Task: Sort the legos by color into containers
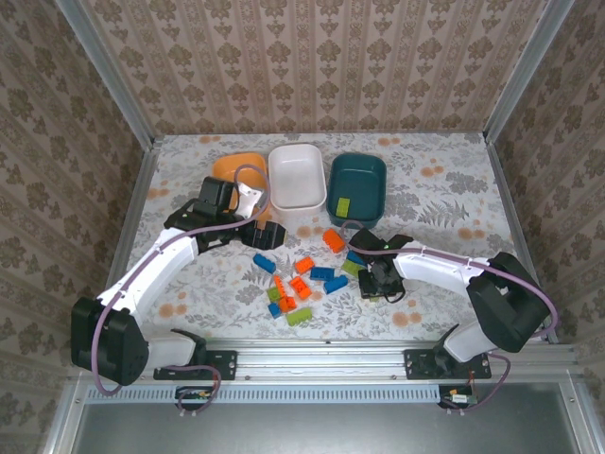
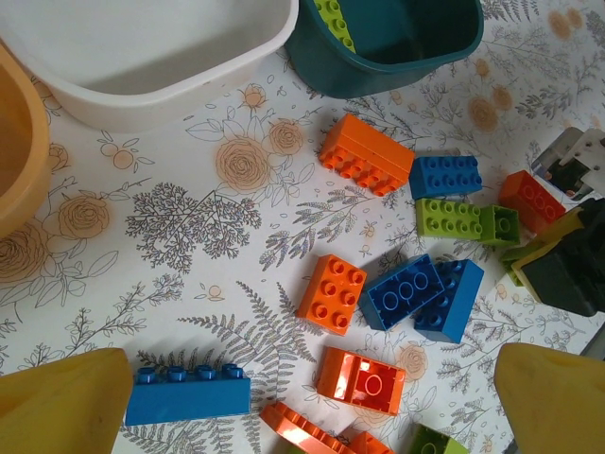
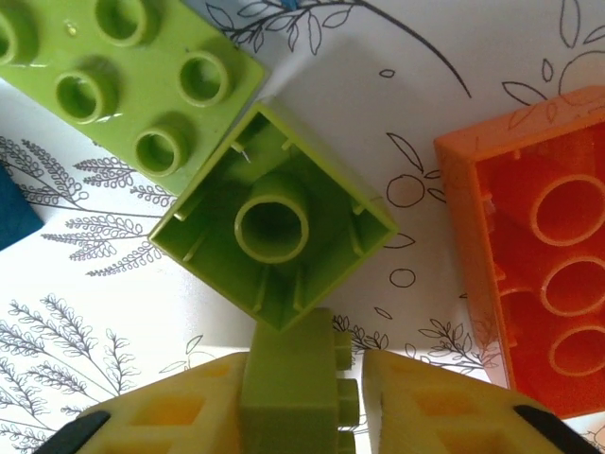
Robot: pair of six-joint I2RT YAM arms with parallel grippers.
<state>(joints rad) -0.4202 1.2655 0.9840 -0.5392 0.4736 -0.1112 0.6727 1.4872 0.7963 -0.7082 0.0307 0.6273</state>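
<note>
Between the yellow fingers of the right hand (image 3: 312, 402) sits a lime brick (image 3: 288, 369). It is pinched across its sides, with its studs turned toward one finger. Just ahead of that hand lies an upturned lime brick (image 3: 274, 227), hollow side up, whose near corner seems to touch the held one. A studded lime brick (image 3: 123, 76) lies ahead and to the left, and an orange brick (image 3: 539, 284), also hollow side up, lies to the right. All rest on the flowered table (image 3: 85, 312).

The held piece looks light, hard and smooth. Stiff plastic will not give, so I judge it could twist or slip where only studs bear on a pad. A hold on the flat walls, low on the body, seems safer. A straight lift should clear the neighbours, though the upturned one may be nudged.

Farther ahead of the right hand stands the teal tub (image 1: 357, 175) with a lime piece (image 1: 341, 206) already inside, so that is the likely goal. The white tub (image 1: 298, 175) and orange tub (image 1: 232, 168) stand to its left. Open table lies between the pile and the tubs, but the tub rim must be cleared.

The left hand (image 2: 310, 407) hangs spread wide over the pile with nothing between its fingers and a blue brick (image 2: 187, 395) just beside one of them.
</note>
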